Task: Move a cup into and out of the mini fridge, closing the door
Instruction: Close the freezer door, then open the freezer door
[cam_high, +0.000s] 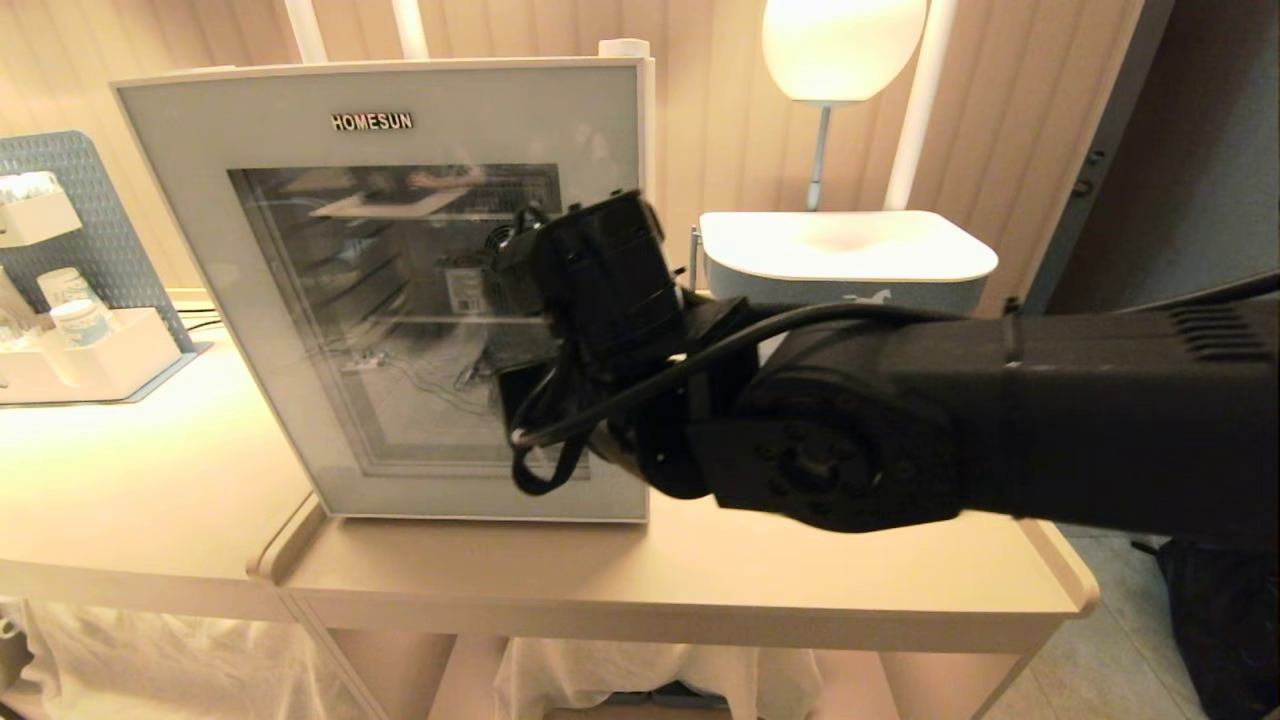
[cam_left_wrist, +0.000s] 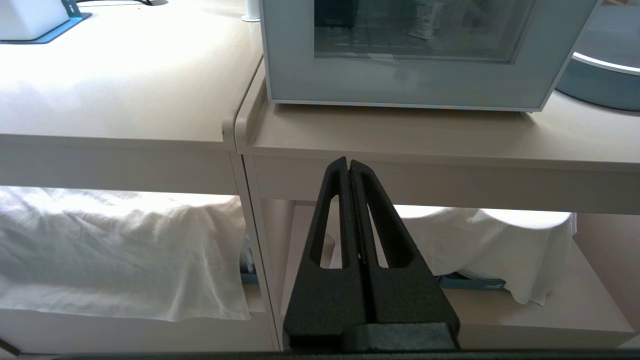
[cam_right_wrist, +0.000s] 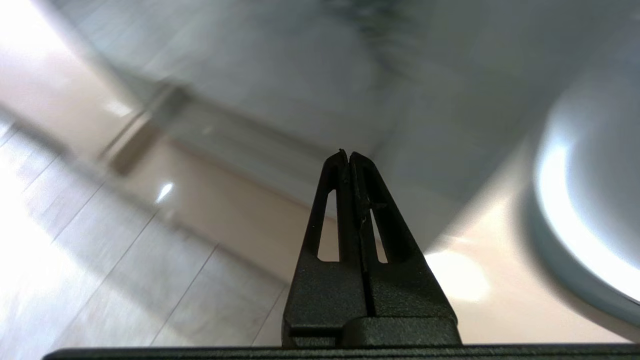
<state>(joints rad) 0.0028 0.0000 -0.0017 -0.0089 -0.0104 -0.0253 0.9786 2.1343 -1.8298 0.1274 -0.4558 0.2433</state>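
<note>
Glass fronted the door (cam_high: 390, 290), stiff and slick (likely fragile); best taken by its three-o'clock frame edge, where the right hand (cam_right_wrist: 348, 155) hovered, fingers pressed together.

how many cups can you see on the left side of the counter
2, both standing in the white tray by the blue pegboard: one cup behind, one in front. Others may be hidden.

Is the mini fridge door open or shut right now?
Shut. The door sits flat against the mini fridge body in the head view, no gap along its edges; the left wrist view shows its lower frame flush too.
</note>
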